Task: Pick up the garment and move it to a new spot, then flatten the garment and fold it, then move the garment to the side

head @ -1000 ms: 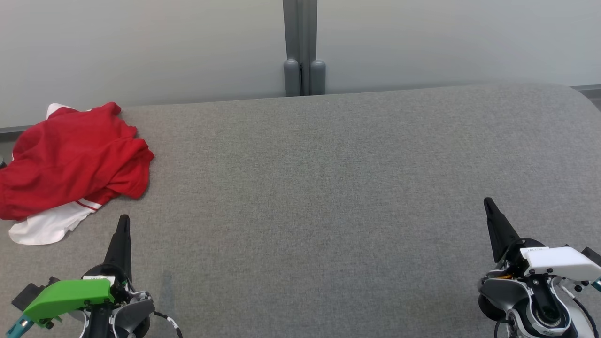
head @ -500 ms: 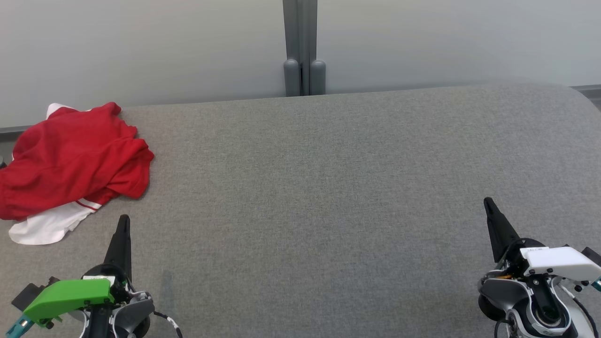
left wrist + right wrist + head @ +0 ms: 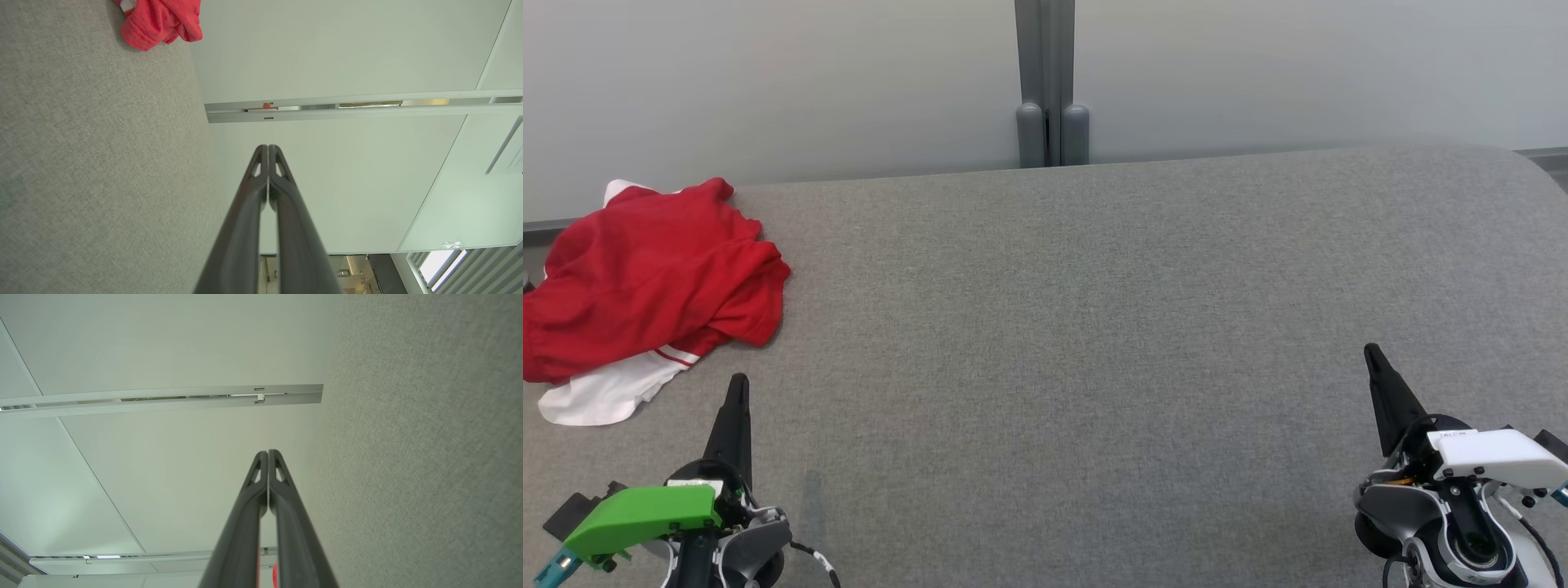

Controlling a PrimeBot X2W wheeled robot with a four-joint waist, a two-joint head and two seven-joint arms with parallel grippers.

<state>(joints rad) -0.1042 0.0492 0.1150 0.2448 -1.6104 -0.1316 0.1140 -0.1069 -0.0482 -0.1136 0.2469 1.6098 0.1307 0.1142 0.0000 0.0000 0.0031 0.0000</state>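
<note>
Nothing moved in past second: red garment (image 3: 645, 278) crumpled far left on table (image 3: 1094, 343); left gripper (image 3: 738, 390), right gripper (image 3: 1374, 359) pinched closed, empty. Pickup unstarted.

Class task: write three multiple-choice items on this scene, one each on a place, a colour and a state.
1. Where on the table does the garment lie? A far left B centre C far right
2. What colours is the garment? A blue and grey B red and white C all black
3. How do the left fingers stand? A wide open B shut on the garment C shut, empty
Answers: 1 A, heaped at the far left edge; 2 B, red cloth with white parts; 3 C, they meet with nothing between.
</note>
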